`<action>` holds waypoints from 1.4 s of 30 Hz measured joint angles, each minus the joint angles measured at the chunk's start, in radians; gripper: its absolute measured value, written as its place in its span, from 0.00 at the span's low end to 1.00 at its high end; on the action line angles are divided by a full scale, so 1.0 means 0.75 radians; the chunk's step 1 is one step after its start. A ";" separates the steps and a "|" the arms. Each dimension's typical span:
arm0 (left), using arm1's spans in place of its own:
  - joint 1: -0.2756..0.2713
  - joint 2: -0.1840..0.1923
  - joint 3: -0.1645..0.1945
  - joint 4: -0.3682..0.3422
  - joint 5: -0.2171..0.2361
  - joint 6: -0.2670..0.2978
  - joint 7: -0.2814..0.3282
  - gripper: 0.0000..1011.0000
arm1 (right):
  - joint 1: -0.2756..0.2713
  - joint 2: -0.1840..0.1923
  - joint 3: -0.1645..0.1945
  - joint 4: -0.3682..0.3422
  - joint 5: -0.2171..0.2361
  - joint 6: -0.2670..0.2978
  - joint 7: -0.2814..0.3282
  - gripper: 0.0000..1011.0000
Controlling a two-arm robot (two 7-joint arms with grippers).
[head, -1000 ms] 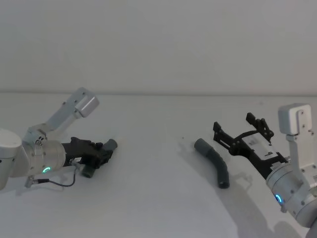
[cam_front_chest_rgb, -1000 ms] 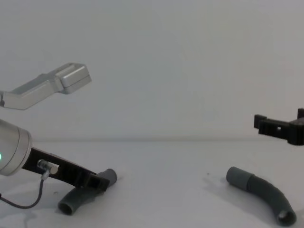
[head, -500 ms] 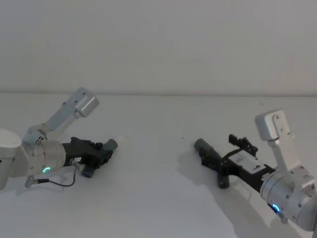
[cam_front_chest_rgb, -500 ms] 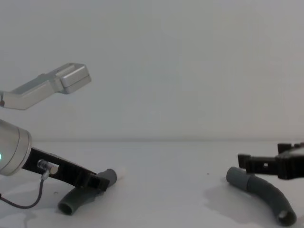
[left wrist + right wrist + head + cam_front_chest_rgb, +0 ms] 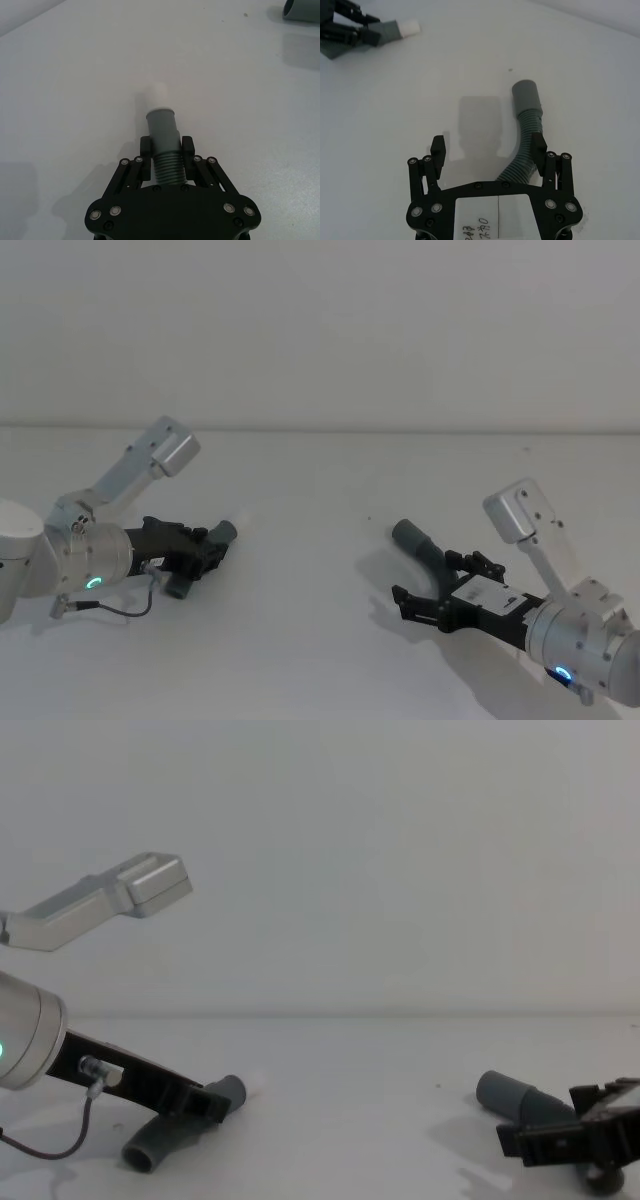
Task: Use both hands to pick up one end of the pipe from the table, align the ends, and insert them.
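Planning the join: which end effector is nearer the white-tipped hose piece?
Left. The left end effector is shut on the white-tipped hose piece; the right end effector is across the table, open at the other piece.

Right pipe piece (image 5: 413, 538): front half hidden beneath right claw (image 5: 434, 583); left pipe piece (image 5: 152, 1148): middle hidden behind left claw (image 5: 213, 1104); right claw: cut by chest view's edge

Soft, even, diffuse light; white table (image 5: 320, 470) bright, no glare. Head view: faint grey shadow lower centre, left of right gripper (image 5: 435, 582). Right wrist view: soft rectangular shadow mid-frame. Left wrist view: dim patches lower left beside left gripper (image 5: 166, 145).
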 joint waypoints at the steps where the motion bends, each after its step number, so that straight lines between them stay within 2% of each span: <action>1: 0.000 0.000 0.000 0.000 0.000 0.000 0.000 0.35 | 0.005 0.008 -0.004 0.004 -0.003 0.007 0.010 0.99; 10: 0.000 0.000 0.000 0.000 0.000 0.000 0.000 0.35 | 0.038 0.042 -0.016 0.021 -0.025 0.013 0.049 0.99; 18: 0.000 0.000 0.000 0.000 0.000 0.000 0.000 0.35 | 0.061 0.049 -0.018 0.032 -0.037 0.009 0.068 0.99; 31: 0.000 0.000 0.000 0.000 0.000 0.000 0.000 0.35 | 0.096 0.038 -0.025 0.065 -0.040 0.002 0.084 0.99; 42: 0.000 0.000 0.000 0.000 0.000 0.000 0.000 0.35 | 0.138 0.011 -0.036 0.149 -0.027 0.001 0.085 0.99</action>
